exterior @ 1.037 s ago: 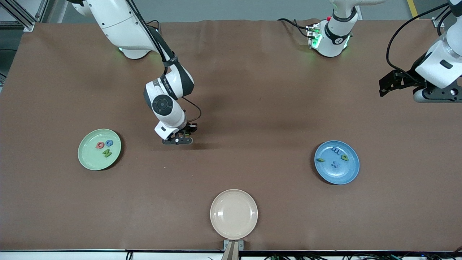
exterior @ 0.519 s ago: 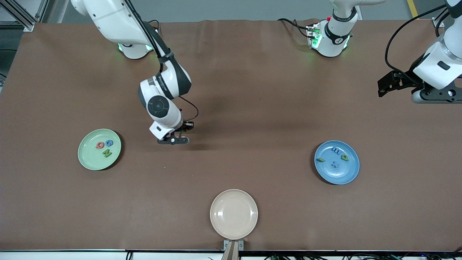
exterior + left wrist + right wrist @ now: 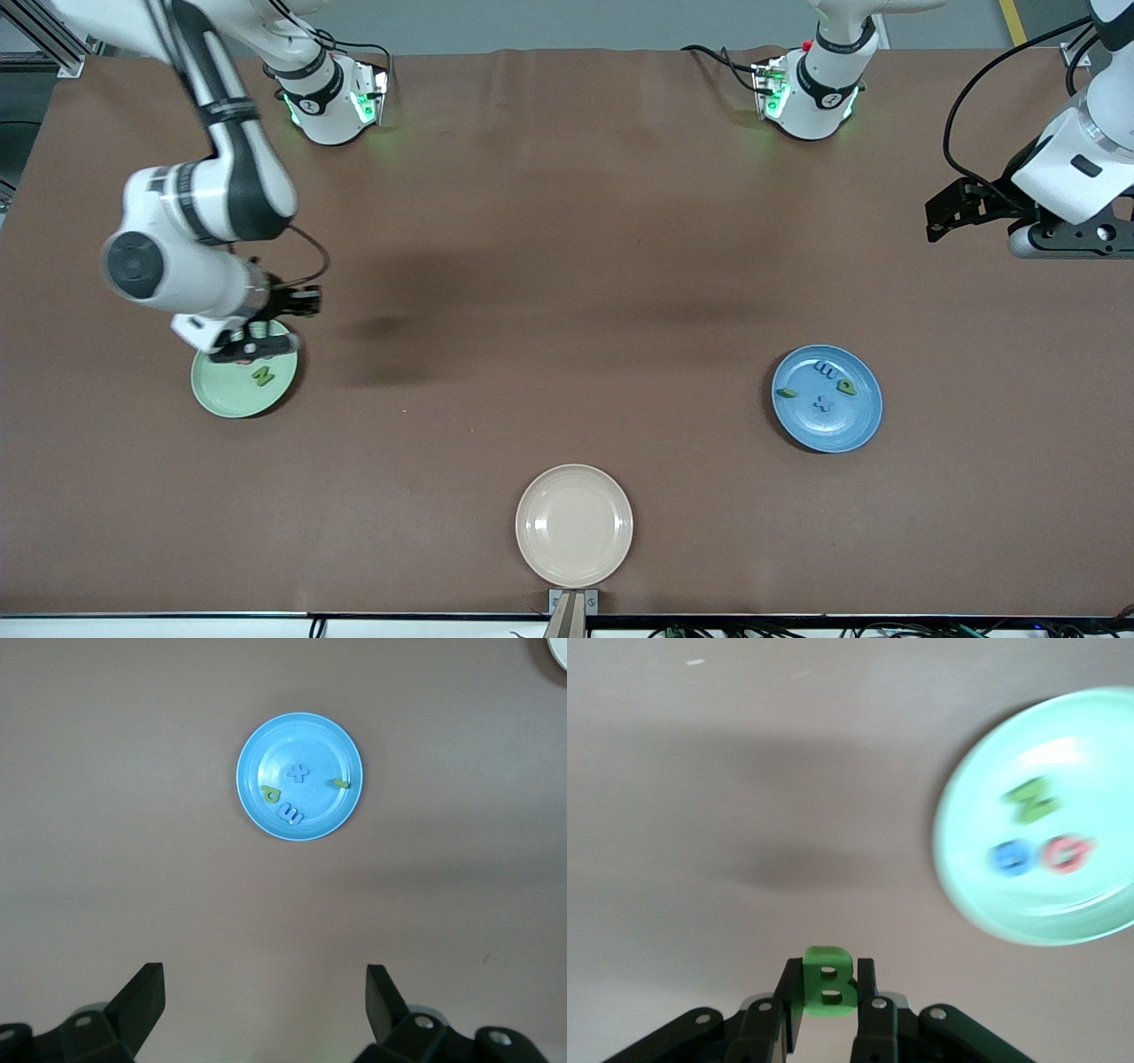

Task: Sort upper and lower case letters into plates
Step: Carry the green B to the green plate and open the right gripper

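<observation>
The right gripper [image 3: 252, 346] is nearing the pale green plate [image 3: 232, 397] toward the right arm's end of the table, pinching a green letter B [image 3: 827, 983]; from the front the B is hidden by the wrist, as are the plate's blue and red letters [image 3: 1008, 858], leaving only a green N [image 3: 262, 376] plain; the left gripper [image 3: 266, 1014] waits with fingers spread, cut off at the picture's edge; the blue plate [image 3: 864, 425] holds small letters, hard to read; a cream-beige plate [image 3: 574, 525] lies nearest the front camera.
</observation>
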`<state>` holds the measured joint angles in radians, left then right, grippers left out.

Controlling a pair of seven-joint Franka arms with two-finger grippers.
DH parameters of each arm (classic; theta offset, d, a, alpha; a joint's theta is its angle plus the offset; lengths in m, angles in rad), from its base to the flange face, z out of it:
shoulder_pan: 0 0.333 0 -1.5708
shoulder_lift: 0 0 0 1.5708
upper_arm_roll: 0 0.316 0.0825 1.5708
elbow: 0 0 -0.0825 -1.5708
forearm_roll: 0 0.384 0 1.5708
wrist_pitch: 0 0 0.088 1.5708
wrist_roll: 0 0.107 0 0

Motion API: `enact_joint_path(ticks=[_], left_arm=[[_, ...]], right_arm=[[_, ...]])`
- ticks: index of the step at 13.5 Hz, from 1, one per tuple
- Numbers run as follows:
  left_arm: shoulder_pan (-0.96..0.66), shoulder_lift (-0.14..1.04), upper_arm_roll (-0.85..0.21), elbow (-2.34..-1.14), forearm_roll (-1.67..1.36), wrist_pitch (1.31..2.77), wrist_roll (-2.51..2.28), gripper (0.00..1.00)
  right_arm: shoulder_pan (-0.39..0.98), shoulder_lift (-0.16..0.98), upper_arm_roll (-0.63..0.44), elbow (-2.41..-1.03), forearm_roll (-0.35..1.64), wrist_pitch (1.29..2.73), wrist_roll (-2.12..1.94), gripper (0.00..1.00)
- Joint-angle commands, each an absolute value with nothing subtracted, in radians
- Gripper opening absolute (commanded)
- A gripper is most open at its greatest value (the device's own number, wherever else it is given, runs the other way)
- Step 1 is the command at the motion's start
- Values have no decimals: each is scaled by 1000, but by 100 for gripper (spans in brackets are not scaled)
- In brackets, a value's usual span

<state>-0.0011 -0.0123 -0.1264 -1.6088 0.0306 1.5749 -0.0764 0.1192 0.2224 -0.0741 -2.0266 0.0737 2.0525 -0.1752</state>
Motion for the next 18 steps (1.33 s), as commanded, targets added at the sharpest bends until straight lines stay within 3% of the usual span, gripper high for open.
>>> enact_joint_path(ticks=[1, 10, 14, 15, 16, 17, 18], left_arm=[[-2, -17, -126, -1606, 23, 1585, -63, 100], [5, -28, -124, -1606, 25, 1588, -60, 100], [3, -31, -126, -1598, 25, 1591, -58, 100], [0, -34, -126, -1597, 25, 1591, -58, 100], [0, -35, -126, -1594, 22, 1591, -58, 100], [2, -32, -126, -1595, 20, 1595, -57, 100], [2, -28, -126, -1600, 18, 1612, -57, 100]], right_arm=[[19, 282, -49, -2048, 51, 2163, -294, 13], [-21, 471, -49, -2016, 51, 2373, -304, 15], [-20, 509, -48, -2013, 52, 2410, -302, 24], [-20, 509, -48, -2011, 52, 2410, -302, 35], [-17, 508, -48, -2008, 52, 2401, -296, 63], [-14, 503, -48, -2008, 52, 2396, -293, 100], [-15, 491, -48, -2009, 52, 2378, -291, 100]])
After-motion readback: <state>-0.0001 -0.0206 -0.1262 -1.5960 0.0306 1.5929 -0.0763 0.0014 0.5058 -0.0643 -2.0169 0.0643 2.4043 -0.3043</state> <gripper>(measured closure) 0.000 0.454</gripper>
